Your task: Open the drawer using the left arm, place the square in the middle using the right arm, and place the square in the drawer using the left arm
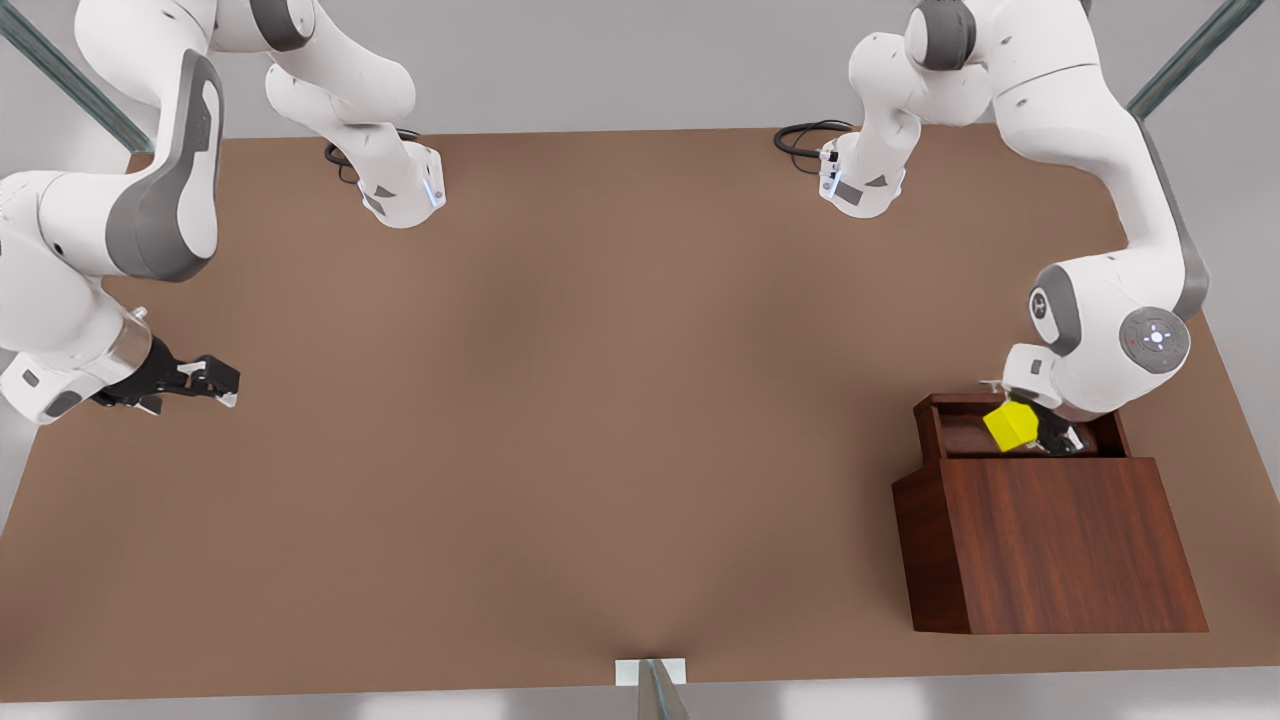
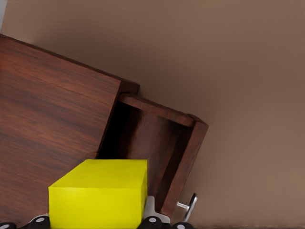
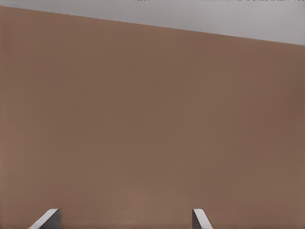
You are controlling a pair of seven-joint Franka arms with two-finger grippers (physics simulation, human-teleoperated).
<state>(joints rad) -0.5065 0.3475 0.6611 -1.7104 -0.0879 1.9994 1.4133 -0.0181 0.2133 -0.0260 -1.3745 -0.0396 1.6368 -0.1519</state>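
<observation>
Over the open drawer (image 1: pixel 960 432), on the front view's right, I have the left gripper (image 1: pixel 1040 435) clamped on the square (image 1: pixel 1012 424). My left wrist view confirms it: the yellow cube (image 2: pixel 100 193) sits between the fingers (image 2: pixel 152 221), with the pulled-out tray (image 2: pixel 157 138) beyond it and the silver bar handle (image 2: pixel 189 206) poking out past the tray's front wall. The square hangs tilted above the tray's interior, near its left wall in the front view; I cannot tell whether it touches the tray floor.

The drawer belongs to the wooden box (image 1: pixel 1050 545), which stands near the table's right edge in the front view. The tray juts out from the box on its far side, toward the arm bases.

My right gripper (image 1: pixel 205 385) waits well apart from all this, low over the bare tabletop (image 1: pixel 600 400) at the front view's left edge, pointing roughly toward the middle. Its fingers are apart with nothing between them; in the right wrist view the two fingertips (image 3: pixel 47 219) frame plain brown table surface (image 3: pixel 152 119).

Both arm bases sit at the far side of the table, each with a black cable (image 1: pixel 805 135) looped beside it.
</observation>
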